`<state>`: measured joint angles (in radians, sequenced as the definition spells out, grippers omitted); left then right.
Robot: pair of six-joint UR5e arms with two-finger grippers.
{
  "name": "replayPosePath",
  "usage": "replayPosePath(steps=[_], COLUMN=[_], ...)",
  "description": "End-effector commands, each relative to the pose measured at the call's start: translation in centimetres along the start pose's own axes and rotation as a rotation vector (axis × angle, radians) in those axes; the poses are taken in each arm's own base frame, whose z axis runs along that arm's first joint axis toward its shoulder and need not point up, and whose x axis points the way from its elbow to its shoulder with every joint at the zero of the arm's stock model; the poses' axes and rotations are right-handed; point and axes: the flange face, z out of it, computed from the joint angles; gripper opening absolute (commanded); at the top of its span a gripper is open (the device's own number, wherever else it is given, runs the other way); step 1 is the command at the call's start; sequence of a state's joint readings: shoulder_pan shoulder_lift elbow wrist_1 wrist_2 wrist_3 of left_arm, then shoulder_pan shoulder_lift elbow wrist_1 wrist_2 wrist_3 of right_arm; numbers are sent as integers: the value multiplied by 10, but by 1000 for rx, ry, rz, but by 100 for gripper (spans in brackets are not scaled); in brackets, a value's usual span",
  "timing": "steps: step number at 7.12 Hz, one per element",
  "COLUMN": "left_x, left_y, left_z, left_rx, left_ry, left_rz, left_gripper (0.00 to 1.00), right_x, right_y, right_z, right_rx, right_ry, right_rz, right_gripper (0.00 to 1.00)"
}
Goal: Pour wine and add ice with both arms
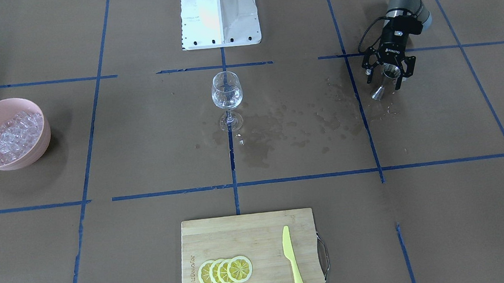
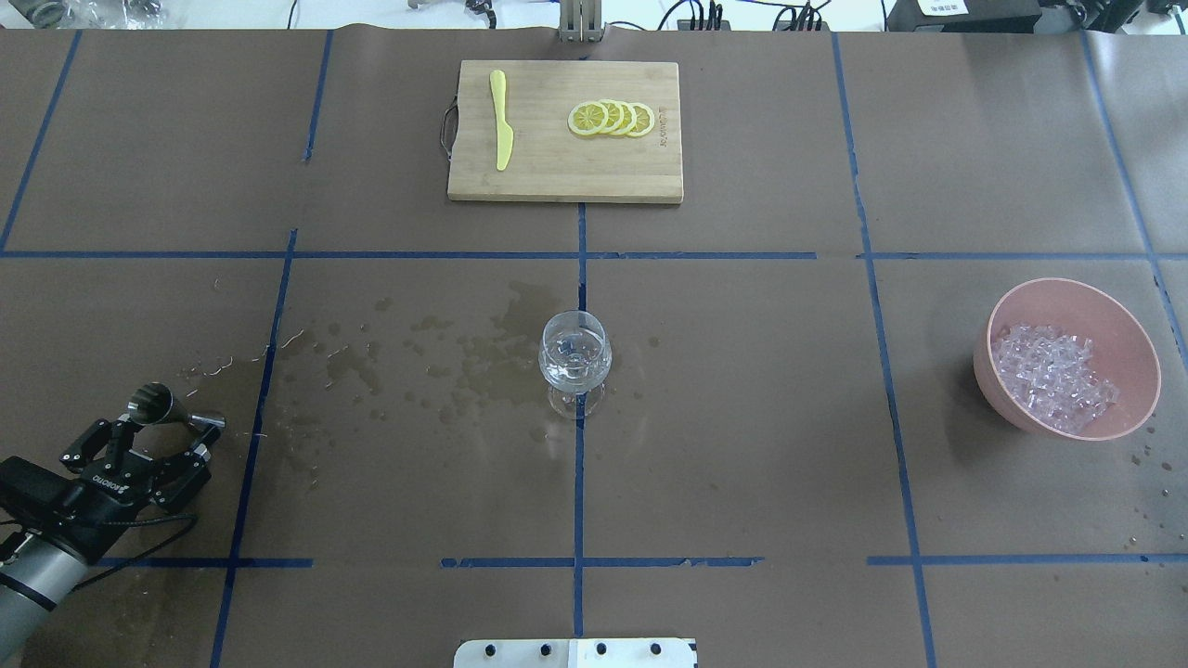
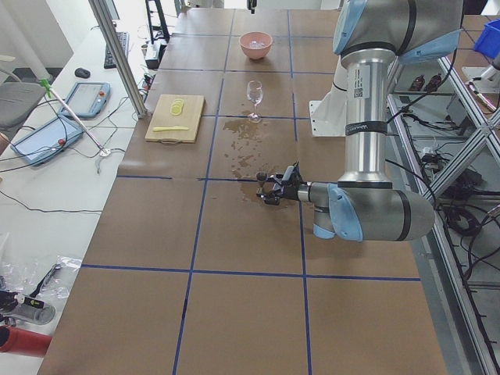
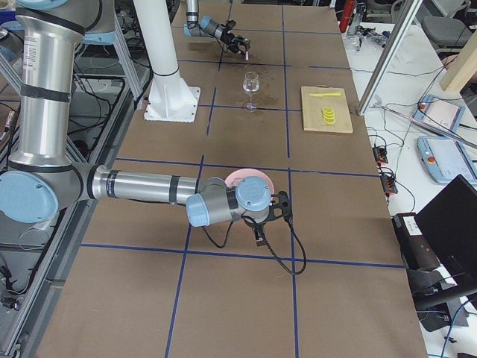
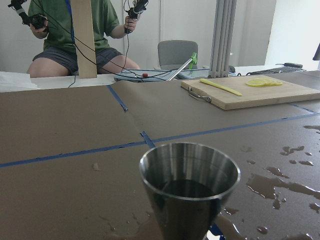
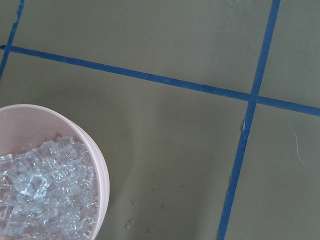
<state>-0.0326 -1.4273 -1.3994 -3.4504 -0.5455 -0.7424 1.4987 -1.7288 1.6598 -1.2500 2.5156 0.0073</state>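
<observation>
Wine glass (image 2: 575,357) stands at centre of table (image 2: 742,464). Bowl (image 2: 1149,366) sits well apart on robot's right, ice (image 2: 1053,376) heaped inside. Cutting board (image 2: 557,176) lies beyond glass at far edge, with knife (image 2: 501,130) and lemon slices (image 2: 613,119) on it, apart. Jigger (image 2: 153,402) sits in left gripper (image 2: 165,427) on robot's left. Spill patches (image 2: 445,357) lie between jigger and glass.

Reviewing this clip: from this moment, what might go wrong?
1. The left gripper holds the jigger far from the wine glass. Wet patches already lie between them, so another pour across that gap may spill more.
2. The stemmed glass stands beside those patches. Ice dropped in from the pink bowl could splash or tip it.
</observation>
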Motion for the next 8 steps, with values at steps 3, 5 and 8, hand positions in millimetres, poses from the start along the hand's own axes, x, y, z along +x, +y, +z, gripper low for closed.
replayPosePath(steps=[3,5,8], left_x=[1,-1,6], left_y=[-1,-4,-5], left_z=[3,6,9], left_rx=[3,15,21], left_ry=[-4,-13,-11], left_rz=[3,1,-2], left_gripper=[52,64,26], right_x=[2,2,2], right_y=[1,1,1], right_z=[1,1,2], right_rx=[-2,-2,-3], right_ry=[1,0,1], right_rz=[1,1,3], right_gripper=[100,100,100])
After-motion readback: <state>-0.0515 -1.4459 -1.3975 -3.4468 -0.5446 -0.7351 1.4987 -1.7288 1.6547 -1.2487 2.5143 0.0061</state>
